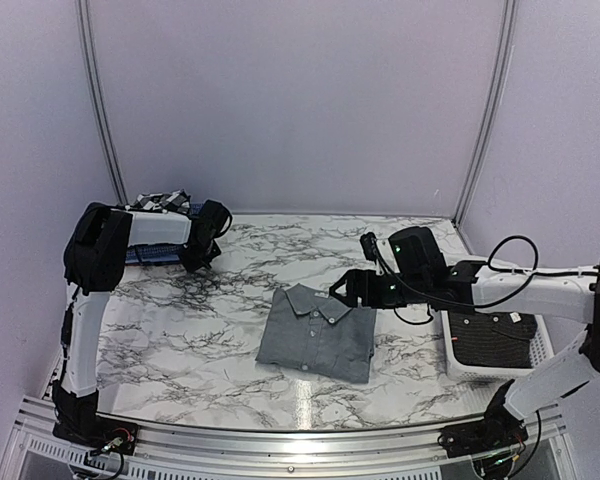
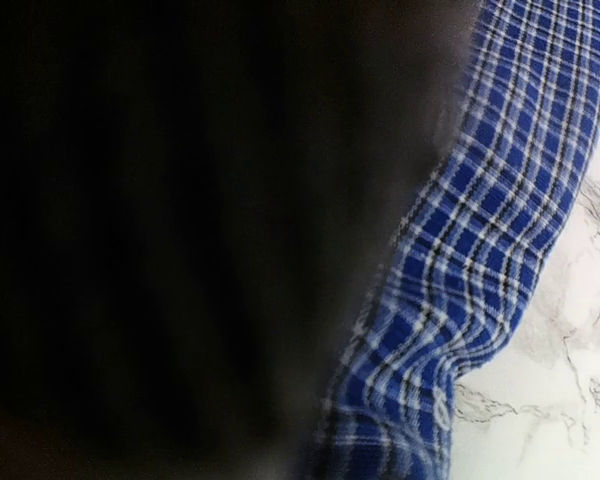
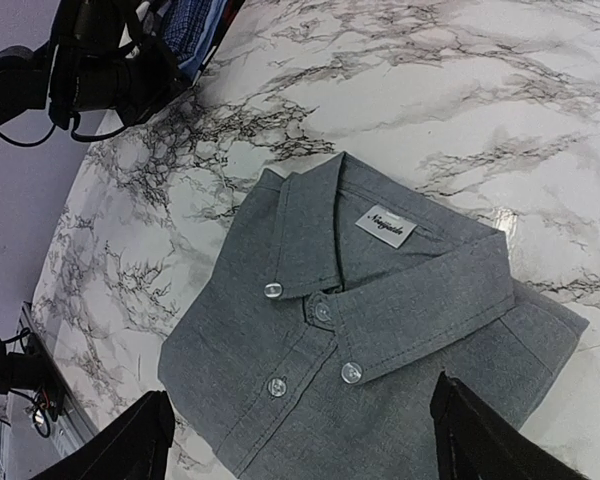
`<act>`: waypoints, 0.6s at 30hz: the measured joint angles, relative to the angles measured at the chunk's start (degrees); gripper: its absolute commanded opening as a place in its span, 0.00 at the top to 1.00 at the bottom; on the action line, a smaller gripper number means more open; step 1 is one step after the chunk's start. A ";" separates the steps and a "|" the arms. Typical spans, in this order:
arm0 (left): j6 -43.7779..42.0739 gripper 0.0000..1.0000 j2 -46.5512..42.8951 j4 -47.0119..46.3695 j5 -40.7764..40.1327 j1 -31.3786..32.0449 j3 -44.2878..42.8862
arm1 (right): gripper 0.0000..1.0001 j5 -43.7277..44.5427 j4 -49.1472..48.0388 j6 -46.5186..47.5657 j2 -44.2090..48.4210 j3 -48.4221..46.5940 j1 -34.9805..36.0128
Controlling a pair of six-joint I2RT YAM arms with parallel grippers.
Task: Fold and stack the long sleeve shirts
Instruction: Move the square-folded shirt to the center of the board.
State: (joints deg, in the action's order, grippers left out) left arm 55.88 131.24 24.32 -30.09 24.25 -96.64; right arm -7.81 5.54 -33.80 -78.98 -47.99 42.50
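A folded mid-grey button-front shirt [image 1: 315, 335] [image 3: 380, 330] lies collar up in the middle of the marble table [image 1: 180, 300]. My right gripper [image 1: 345, 290] [image 3: 305, 440] hovers open over its collar end, one finger [image 3: 140, 440] off each side of the placket, nothing between them. At the back left lies a pile of shirts with a black-and-white checked one [image 1: 165, 202] on top and a blue one [image 1: 145, 252] below. My left gripper [image 1: 210, 235] is pressed against that pile. Its wrist view is mostly blacked out, with blue checked cloth [image 2: 480, 250] beside the dark mass. It is shut; what it holds, if anything, is hidden.
A white slatted basket [image 1: 450, 352] stands at the right edge with a dark charcoal shirt [image 1: 492, 338] in it. The right arm reaches across above it. The left arm [image 3: 100, 60] shows at the top left of the right wrist view.
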 measured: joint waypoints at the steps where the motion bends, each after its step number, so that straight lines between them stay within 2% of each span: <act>1: -0.50 1.00 0.00 -0.04 0.42 0.04 -0.04 | 0.15 0.00 -0.02 0.00 -0.09 0.00 0.00; 7: -2.36 1.00 -0.37 -0.85 1.64 2.21 0.39 | 0.15 0.61 -0.13 0.00 -0.39 1.05 -0.15; 18: -0.33 1.00 -4.66 -2.23 7.28 13.60 5.77 | 0.15 2.86 0.15 -0.61 2.21 6.71 -0.42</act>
State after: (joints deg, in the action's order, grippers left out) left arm 55.55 126.58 22.09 -22.81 37.85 -90.87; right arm -4.95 5.69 -34.41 -76.77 -41.28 42.09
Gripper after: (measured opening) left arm 0.013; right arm 0.850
